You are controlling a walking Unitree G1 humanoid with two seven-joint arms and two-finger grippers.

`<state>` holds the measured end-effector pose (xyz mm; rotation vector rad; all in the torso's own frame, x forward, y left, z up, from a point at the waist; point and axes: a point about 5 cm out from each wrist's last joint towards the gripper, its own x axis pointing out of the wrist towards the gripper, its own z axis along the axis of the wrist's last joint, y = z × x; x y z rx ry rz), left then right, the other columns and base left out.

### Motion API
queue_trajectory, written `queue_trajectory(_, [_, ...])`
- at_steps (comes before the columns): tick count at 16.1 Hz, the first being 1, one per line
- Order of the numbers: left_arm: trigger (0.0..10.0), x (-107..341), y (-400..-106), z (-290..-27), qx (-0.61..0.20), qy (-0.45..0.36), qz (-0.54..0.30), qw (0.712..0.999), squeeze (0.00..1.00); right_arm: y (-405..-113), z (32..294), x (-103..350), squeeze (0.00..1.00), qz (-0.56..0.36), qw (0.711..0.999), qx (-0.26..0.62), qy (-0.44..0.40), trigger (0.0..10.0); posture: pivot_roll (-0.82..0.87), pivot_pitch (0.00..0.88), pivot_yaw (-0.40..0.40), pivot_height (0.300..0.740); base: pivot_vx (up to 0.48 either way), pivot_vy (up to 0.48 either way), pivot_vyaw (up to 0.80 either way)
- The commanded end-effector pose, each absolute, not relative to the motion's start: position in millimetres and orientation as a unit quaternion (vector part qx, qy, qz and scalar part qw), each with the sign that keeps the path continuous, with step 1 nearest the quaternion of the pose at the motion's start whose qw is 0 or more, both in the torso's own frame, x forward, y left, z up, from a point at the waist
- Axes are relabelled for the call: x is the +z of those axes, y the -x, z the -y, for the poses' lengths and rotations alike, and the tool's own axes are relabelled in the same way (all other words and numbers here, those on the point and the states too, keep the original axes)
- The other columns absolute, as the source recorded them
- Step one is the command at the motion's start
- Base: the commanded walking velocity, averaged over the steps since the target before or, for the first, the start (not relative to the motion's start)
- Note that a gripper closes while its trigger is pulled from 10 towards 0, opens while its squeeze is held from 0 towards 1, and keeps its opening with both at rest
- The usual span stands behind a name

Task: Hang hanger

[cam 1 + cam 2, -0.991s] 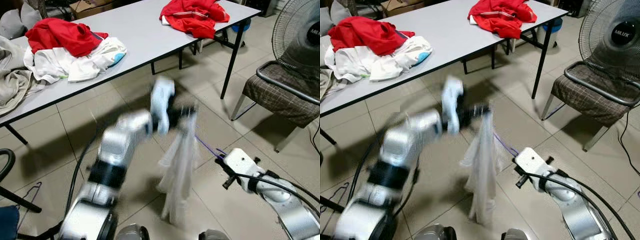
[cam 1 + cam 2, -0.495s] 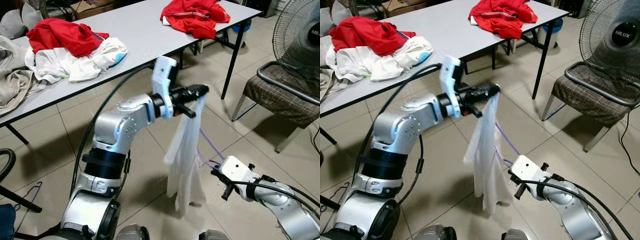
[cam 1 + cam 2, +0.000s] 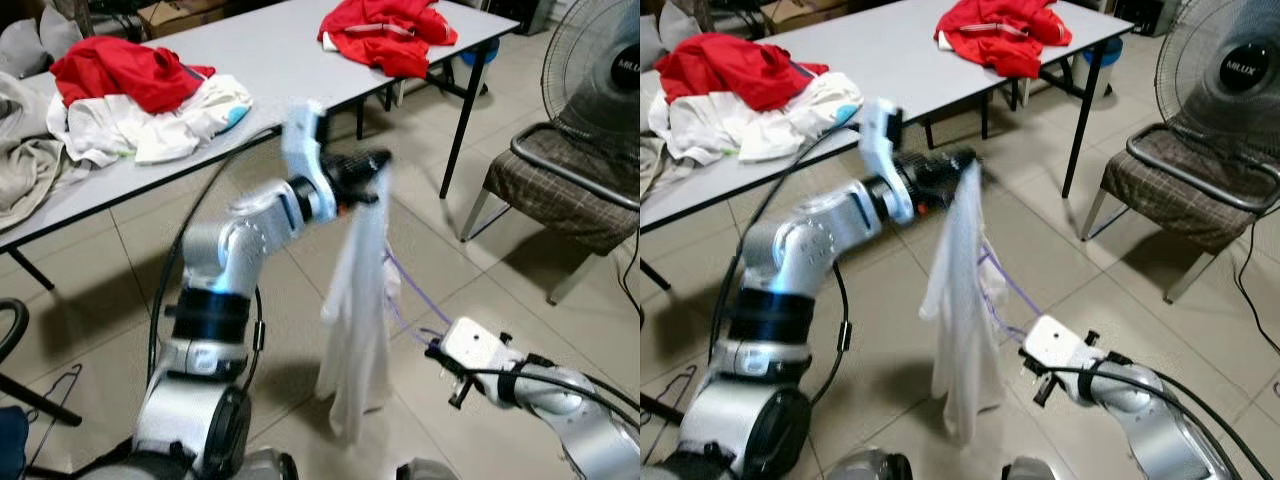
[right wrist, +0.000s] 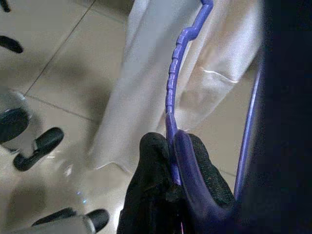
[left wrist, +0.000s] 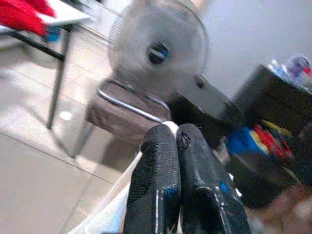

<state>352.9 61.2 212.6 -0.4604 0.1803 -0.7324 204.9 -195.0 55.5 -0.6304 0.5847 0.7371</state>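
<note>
The left gripper is clenched on the top of a white shirt, which hangs down below it. Lower down beside the shirt, the right gripper is pinching the purple hanger

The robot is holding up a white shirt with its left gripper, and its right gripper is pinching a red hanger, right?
Not quite. The hanger is purple, not red; the right wrist view shows it pinched in the right gripper. The rest is right: the left gripper holds up the white shirt.
</note>
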Motion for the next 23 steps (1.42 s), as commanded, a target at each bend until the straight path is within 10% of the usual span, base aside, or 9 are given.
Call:
queue_trajectory(1, [0.0, 241, -365, -81, -0.300, 0.238, -0.011, 0.924, 0.00, -192, 203, 37, 0.00, -0.330, 0.835, 0.341, 0.278, 10.0, -0.15, 0.000, 0.083, 0.740, 0.000, 0.000, 0.00])
queue_trajectory(7, [0.0, 205, -381, -119, -0.138, 0.268, -0.069, 0.951, 0.00, -203, 188, 66, 0.00, -0.221, 0.900, 0.343, 0.152, 10.0, -0.15, 0.000, 0.087, 0.740, 0.000, 0.000, 0.00])
queue_trajectory(13, [0.0, 204, -371, -115, -0.245, 0.173, -0.065, 0.952, 0.00, -229, 227, 70, 0.00, -0.225, 0.933, 0.173, 0.222, 10.0, -0.15, 0.000, 0.084, 0.740, 0.000, 0.000, 0.00])
queue_trajectory(18, [0.0, 172, -333, -78, -0.413, 0.081, -0.137, 0.897, 0.00, -260, 241, 96, 0.00, -0.140, 0.913, 0.030, 0.381, 10.0, -0.15, 0.000, 0.082, 0.740, 0.000, 0.000, 0.00])
queue_trajectory(23, [0.0, 214, -330, -39, -0.428, 0.149, -0.029, 0.891, 0.00, -258, 205, 64, 0.00, -0.184, 0.837, 0.199, 0.475, 10.0, -0.15, 0.000, 0.078, 0.740, 0.000, 0.000, 0.00])
